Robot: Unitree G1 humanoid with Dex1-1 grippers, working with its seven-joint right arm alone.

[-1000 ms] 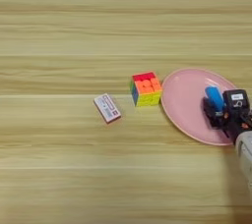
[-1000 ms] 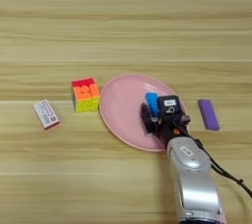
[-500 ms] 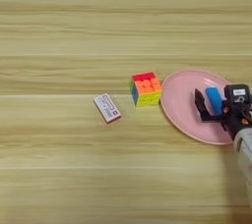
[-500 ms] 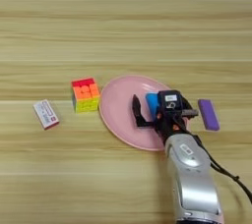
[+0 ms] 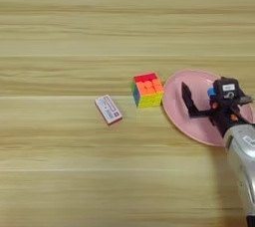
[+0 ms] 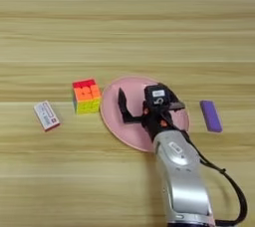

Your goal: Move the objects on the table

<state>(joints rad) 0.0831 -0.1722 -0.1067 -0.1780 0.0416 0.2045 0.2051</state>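
The multicoloured puzzle cube (image 5: 148, 90) stands on the wooden table (image 5: 74, 32), just left of the pink plate (image 5: 174, 109). My right gripper (image 6: 147, 105) hovers over the plate with its fingers spread wide; the left finger (image 6: 122, 104) reaches toward the plate's left part. Only a small piece of the bright-blue block (image 5: 211, 91) shows on the plate beside the gripper's head, apart from the left finger. The silver forearm (image 6: 182, 176) comes in from the bottom edge.
A small white-and-red flat box (image 5: 108, 109) lies left of the cube. A purple flat block (image 6: 211, 116) lies on the table right of the plate. The cube sits right up against the plate's rim.
The gripper has opened: its left finger swung out to the left over the plate, letting go of the blue block. The cube and the box have not moved.
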